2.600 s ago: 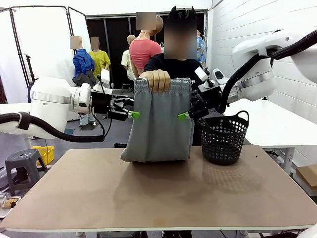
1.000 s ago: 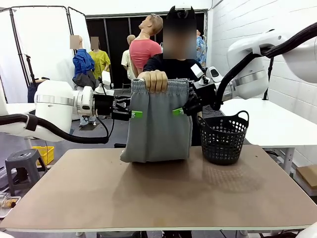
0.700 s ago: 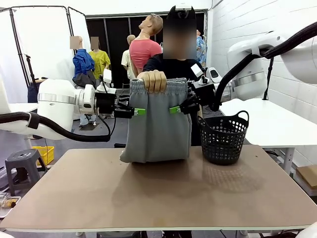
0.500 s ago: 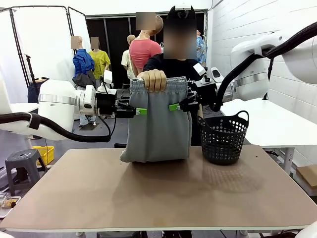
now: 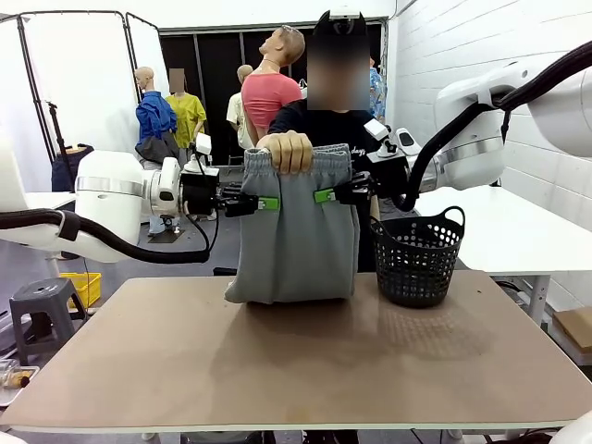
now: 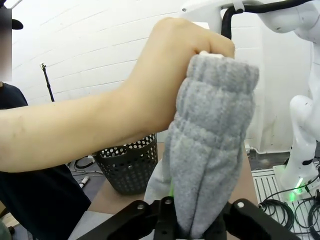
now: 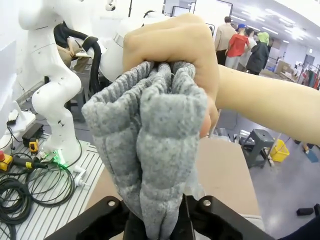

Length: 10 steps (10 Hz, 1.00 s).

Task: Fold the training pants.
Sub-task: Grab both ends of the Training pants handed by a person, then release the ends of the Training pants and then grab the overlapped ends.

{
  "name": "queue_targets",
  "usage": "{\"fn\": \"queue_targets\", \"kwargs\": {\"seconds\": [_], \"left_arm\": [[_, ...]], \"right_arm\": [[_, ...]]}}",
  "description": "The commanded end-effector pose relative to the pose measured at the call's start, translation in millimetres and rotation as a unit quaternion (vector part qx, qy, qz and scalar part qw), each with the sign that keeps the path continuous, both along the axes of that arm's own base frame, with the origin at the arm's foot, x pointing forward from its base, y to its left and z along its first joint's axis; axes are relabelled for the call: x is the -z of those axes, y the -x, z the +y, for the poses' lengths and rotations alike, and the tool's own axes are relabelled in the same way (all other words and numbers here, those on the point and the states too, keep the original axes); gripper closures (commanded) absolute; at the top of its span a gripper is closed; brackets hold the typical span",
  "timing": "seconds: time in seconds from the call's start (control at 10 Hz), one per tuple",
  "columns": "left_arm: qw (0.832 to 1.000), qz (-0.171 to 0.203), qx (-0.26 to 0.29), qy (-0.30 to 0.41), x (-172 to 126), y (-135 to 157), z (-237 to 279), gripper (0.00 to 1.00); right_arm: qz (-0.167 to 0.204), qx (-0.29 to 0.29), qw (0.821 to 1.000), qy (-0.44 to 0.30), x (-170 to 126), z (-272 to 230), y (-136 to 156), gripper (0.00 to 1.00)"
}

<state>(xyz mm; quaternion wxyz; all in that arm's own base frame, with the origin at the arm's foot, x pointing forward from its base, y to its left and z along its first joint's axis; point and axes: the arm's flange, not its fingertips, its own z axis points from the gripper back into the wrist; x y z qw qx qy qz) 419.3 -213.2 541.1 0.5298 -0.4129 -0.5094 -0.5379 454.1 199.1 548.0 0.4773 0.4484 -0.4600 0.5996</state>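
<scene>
The light grey training pants (image 5: 296, 242) hang folded double from a person's hand (image 5: 291, 148) above the table's far edge, their lower end touching the tabletop. My left gripper (image 5: 268, 203) pinches the pants' left edge just under the waistband. On the opposite edge, at the same height, my right gripper (image 5: 324, 195) does the same. In the left wrist view the gathered waistband (image 6: 212, 145) runs down between my left gripper's (image 6: 195, 229) fingers, under the person's fist (image 6: 180, 65). The right wrist view has the bunched fabric (image 7: 155, 135) clamped in my right gripper (image 7: 156, 220).
A black mesh basket (image 5: 417, 259) stands on the brown table (image 5: 296, 361) just right of the pants, below my right arm. The person stands at the far side behind the pants. The near half of the tabletop is bare.
Both grippers moved inward onto the pants' side edges, then shut on the fabric. The person's hand and the pants have stayed in place.
</scene>
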Motion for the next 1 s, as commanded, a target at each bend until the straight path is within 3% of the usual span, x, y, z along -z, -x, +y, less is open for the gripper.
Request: {"fn": "queue_targets", "kwargs": {"seconds": [0.0, 0.3, 0.4, 0.5, 0.9], "left_arm": [[1.000, 0.013, -0.003, 0.012, -3.4, -6.0, -4.5, 1.00], [1.000, 0.014, -0.005, 0.017, -3.5, -7.4, -2.0, 1.00], [1.000, -0.007, -0.002, 0.024, -0.9, -8.7, 3.5, 1.00], [1.000, 0.007, -0.001, 0.001, 2.8, -3.9, -0.2, 1.00], [1.000, 0.007, -0.001, 0.001, 2.8, -3.9, -0.2, 1.00]], "right_arm": [[0.017, -0.007, 1.000, 0.000, -4.6, 2.7, -7.1, 1.00], [0.017, 0.002, 1.000, 0.016, -4.3, 4.7, -8.7, 1.00], [0.005, -0.021, 0.999, 0.046, -5.5, 12.7, -11.6, 1.00], [0.010, 0.002, 1.000, 0.004, 3.3, -0.1, -1.9, 1.00], [0.010, 0.002, 1.000, 0.004, 3.3, -0.1, -1.9, 1.00]]}}
